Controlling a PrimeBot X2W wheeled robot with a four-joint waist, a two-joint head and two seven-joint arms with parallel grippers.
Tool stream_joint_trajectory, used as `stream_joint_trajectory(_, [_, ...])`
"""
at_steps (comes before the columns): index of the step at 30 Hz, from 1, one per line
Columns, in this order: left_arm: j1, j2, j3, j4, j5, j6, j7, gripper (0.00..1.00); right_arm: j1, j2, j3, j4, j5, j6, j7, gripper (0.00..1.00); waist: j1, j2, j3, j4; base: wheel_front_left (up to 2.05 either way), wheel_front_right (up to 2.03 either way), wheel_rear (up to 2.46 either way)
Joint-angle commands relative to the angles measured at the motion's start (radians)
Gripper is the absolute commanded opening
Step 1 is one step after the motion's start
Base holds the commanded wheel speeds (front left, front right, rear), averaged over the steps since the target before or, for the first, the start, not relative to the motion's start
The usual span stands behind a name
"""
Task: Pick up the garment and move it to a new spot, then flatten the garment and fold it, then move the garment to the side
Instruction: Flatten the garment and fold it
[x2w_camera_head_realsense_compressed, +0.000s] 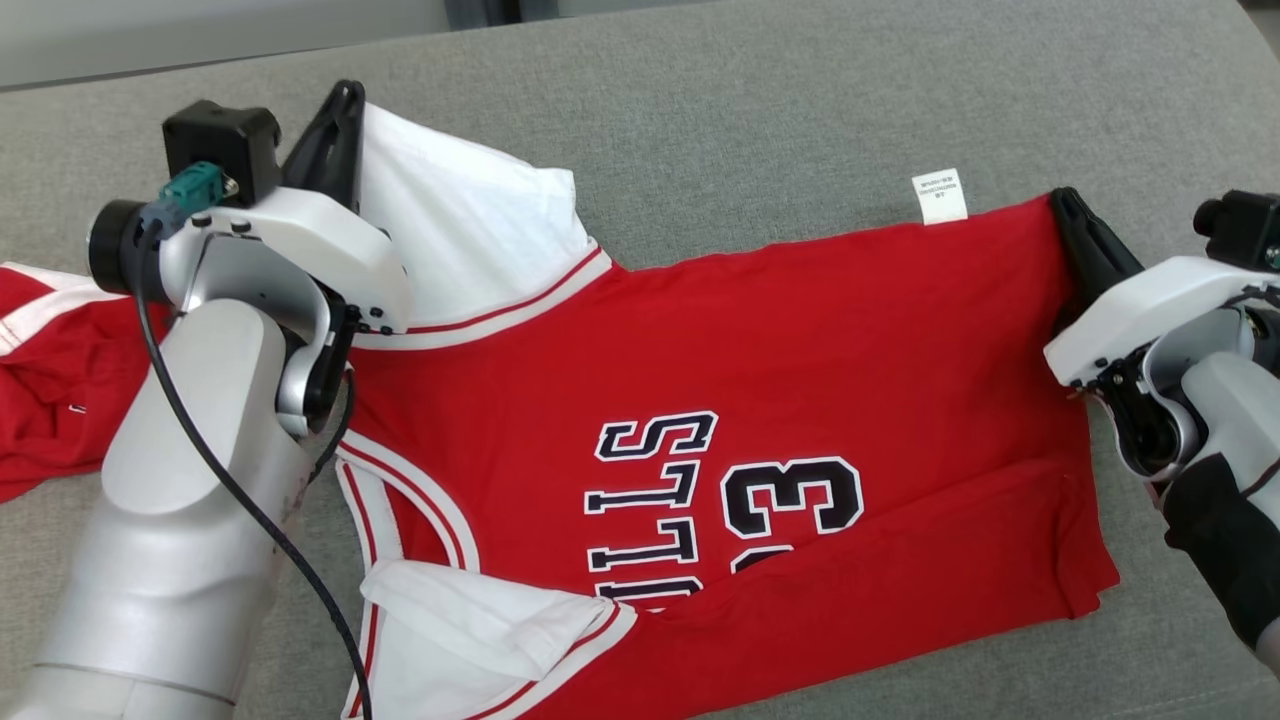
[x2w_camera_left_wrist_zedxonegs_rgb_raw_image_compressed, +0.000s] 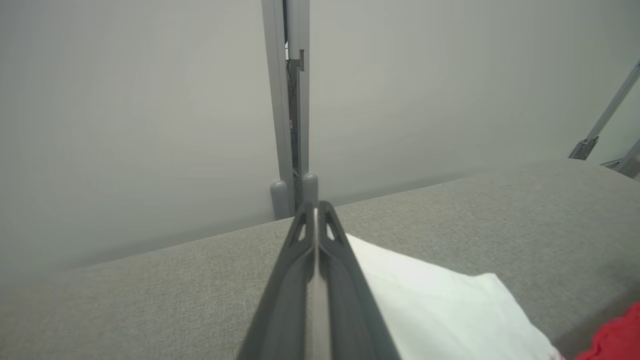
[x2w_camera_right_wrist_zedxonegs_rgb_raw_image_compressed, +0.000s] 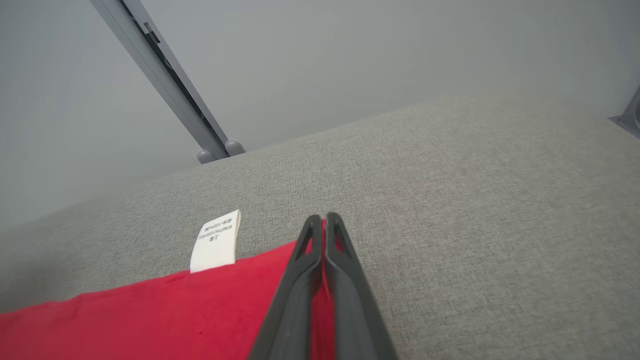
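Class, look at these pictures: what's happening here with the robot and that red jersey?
A two-armed robot holds a red jersey stretched across a grey cushioned surface. Its left tool is shut on the white shoulder fabric, and its right tool is shut on the hem corner. The jersey lies mostly flat, print side up.

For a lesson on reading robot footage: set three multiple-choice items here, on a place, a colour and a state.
1. Where is the label? A) jersey's edge, near the right gripper B) on the number C) on the floor
2. What colour is the cloth in the left gripper? A) red B) white C) grey
3. The right gripper is: A) wide open B) shut on nothing C) shut on the jersey
Answers: 1 A: it juts from the edge by that gripper. 2 B: white cloth sits in its grip. 3 C: red cloth is pinched there.
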Motion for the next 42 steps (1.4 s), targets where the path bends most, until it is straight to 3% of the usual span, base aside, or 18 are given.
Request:
stream_joint_trajectory(1, [0.008, -0.001, 0.002, -0.003, -0.008, -0.002, -0.007, 0.00, 0.018, -0.008, -0.003, 0.004, -0.006, 0.001, -0.005, 0.00, 0.0000, 0.0000, -0.006, 0.004, 0.00, 0.00, 0.00])
stream_joint_trajectory(7, [0.070, 0.001, -0.018, -0.015, -0.024, -0.033, -0.015, 0.00, 0.070, -0.009, -0.039, 0.010, -0.029, 0.001, -0.005, 0.00, 0.0000, 0.0000, -0.044, 0.015, 0.00, 0.00, 0.00])
stream_joint_trajectory(17, [0.204, 0.021, -0.016, -0.127, -0.056, -0.029, -0.030, 0.00, 0.154, -0.018, -0.038, -0.015, -0.055, 0.001, -0.004, 0.00, 0.0000, 0.0000, -0.113, 0.021, 0.00, 0.00, 0.00])
stream_joint_trajectory(22, [0.296, 0.036, -0.015, -0.225, -0.076, -0.017, -0.009, 0.00, 0.211, -0.031, -0.040, -0.035, -0.064, 0.001, -0.004, 0.00, 0.0000, 0.0000, -0.157, 0.035, 0.00, 0.00, 0.00])
stream_joint_trajectory(36, [0.559, 0.101, -0.067, -0.427, -0.126, -0.050, 0.079, 0.00, 0.368, -0.084, -0.002, -0.097, -0.035, 0.001, 0.003, 0.00, 0.0000, 0.0000, -0.269, 0.084, 0.00, 0.00, 0.00])
stream_joint_trajectory(42, [0.632, 0.130, -0.083, -0.490, -0.130, -0.041, 0.107, 0.00, 0.393, -0.115, 0.018, -0.111, -0.014, 0.001, 0.025, 0.00, 0.0000, 0.0000, -0.287, 0.095, 0.00, 0.00, 0.00])
